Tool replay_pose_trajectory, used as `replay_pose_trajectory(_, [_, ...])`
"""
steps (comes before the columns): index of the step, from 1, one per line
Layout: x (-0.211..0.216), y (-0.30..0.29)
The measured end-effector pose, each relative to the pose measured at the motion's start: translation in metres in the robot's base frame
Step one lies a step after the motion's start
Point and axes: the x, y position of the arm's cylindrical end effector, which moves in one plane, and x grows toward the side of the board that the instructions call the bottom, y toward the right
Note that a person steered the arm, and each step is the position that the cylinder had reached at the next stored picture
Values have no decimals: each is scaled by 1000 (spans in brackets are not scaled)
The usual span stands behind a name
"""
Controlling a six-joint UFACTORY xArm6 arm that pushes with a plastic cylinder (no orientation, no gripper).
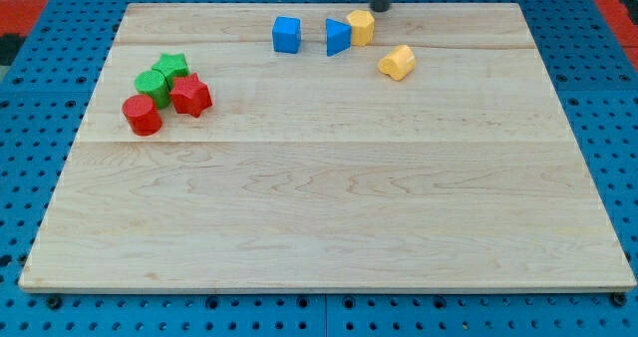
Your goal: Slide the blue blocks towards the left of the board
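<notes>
A blue cube point(287, 34) and a blue triangular block point(337, 37) sit near the view's top, a little left of centre. A yellow block point(361, 26) touches the blue triangle's right side. My tip point(381, 8) is at the board's top edge, just right of and above that yellow block, apart from both blue blocks. The rod rises out of the view's top.
A second yellow block point(397, 62) lies right of and below the blue triangle. At the view's left stand a green star point(172, 68), a green cylinder point(152, 85), a red star point(190, 96) and a red cylinder point(143, 115), clustered together. The wooden board point(319, 207) lies on a blue pegboard.
</notes>
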Motion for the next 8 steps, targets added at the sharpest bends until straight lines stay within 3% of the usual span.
replay_pose_trajectory(1, [6, -45])
replay_pose_trajectory(2, [37, -11])
replay_pose_trajectory(3, [41, 29])
replay_pose_trajectory(4, [55, 25])
replay_pose_trajectory(6, [61, -47])
replay_pose_trajectory(7, [60, -115])
replay_pose_trajectory(8, [69, -124])
